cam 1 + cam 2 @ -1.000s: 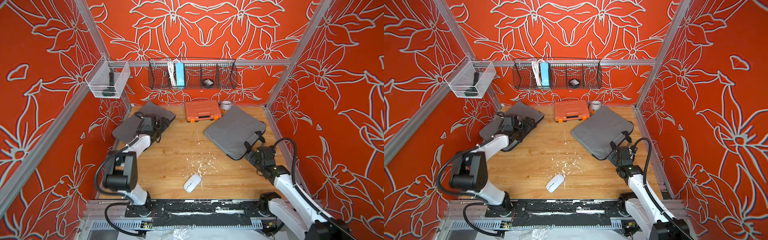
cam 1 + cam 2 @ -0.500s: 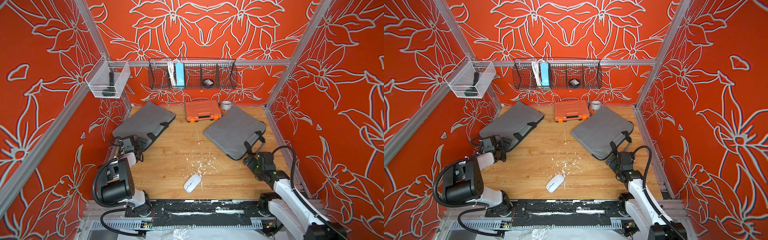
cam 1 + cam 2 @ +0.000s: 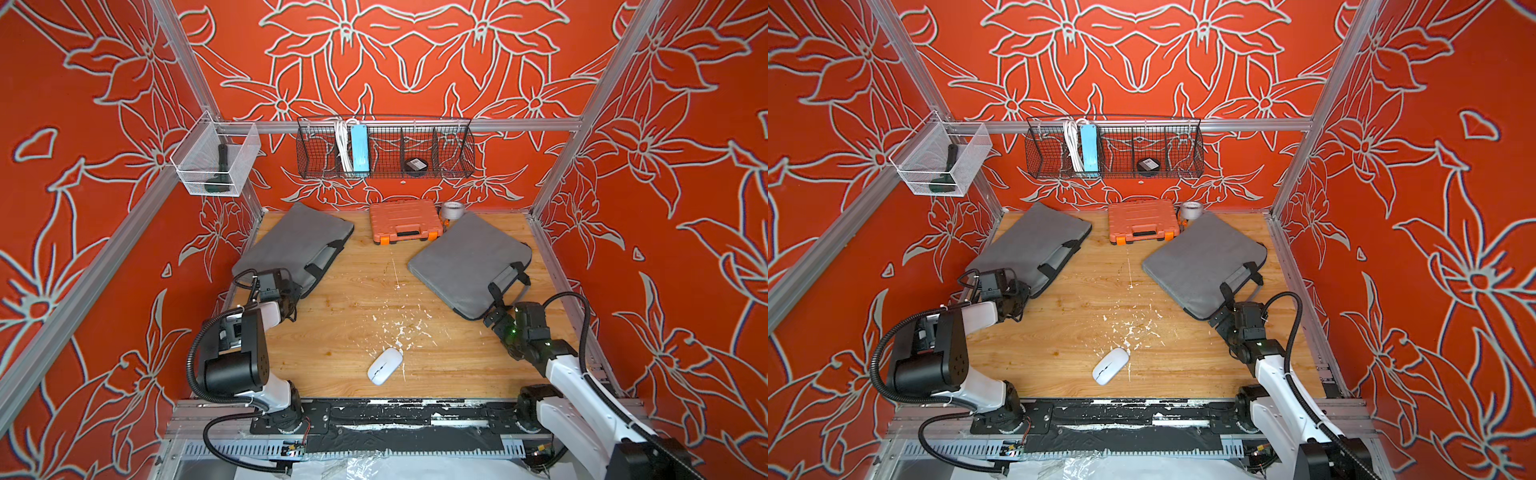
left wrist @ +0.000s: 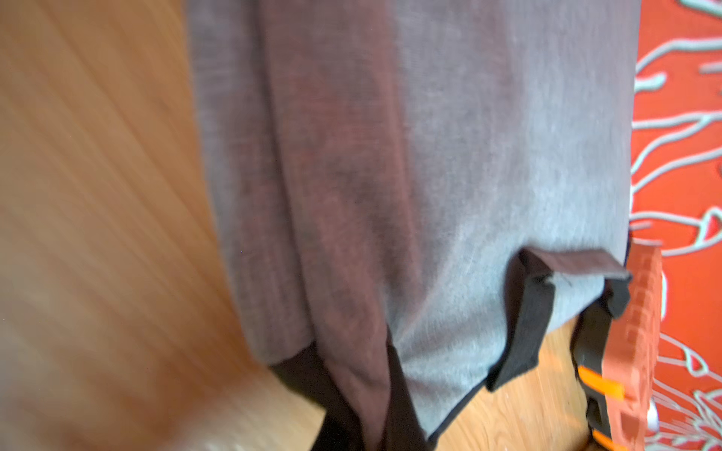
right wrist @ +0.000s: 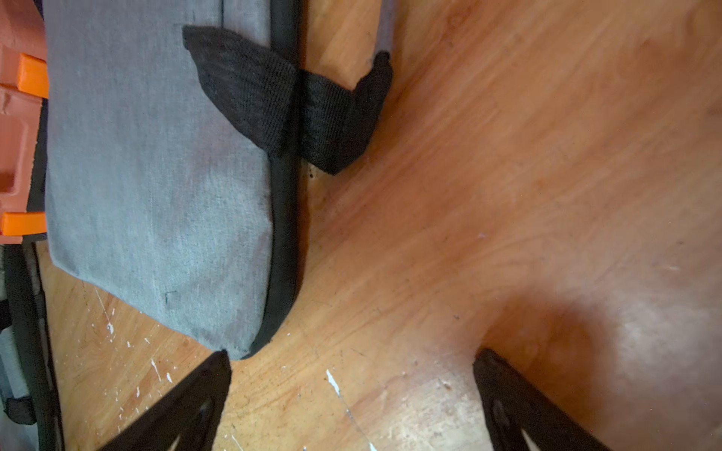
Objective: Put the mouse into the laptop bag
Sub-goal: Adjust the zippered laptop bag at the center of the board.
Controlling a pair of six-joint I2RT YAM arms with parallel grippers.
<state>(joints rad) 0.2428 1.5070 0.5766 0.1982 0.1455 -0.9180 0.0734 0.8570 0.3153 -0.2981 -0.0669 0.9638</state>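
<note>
Standing by the rig, I see the white mouse (image 3: pixel 385 365) lying flat on the desk (image 3: pixel 345 299), well in front of the orange case (image 3: pixel 405 222) and nearer the robot's base than anything else there. It sits out in the open among white flecks, well apart from both bags and both grippers.

The left bag (image 3: pixel 297 245), grey, lies flat to the left of the case. The right bag (image 3: pixel 469 259) lies flat to the case's right. A tape roll (image 3: pixel 452 210) stands just right of the case, by the right bag's far corner.

The left gripper (image 3: pixel 293 295) hangs front-left of the case, at the near corner of the left bag. It is clenched. Its wrist view shows blurred grey cloth and no fingers, so I cannot tell whether it pinches anything.

The right gripper (image 3: pixel 494 318) sits front-right of the case, at the near corner of the right bag. It is released. In its wrist view the two black fingers (image 5: pixel 187 406) stand wide apart over bare wood, with one tip just beside the bag's corner and nothing between them.

A wire basket (image 3: pixel 384 151) hangs on the wall above the case.
</note>
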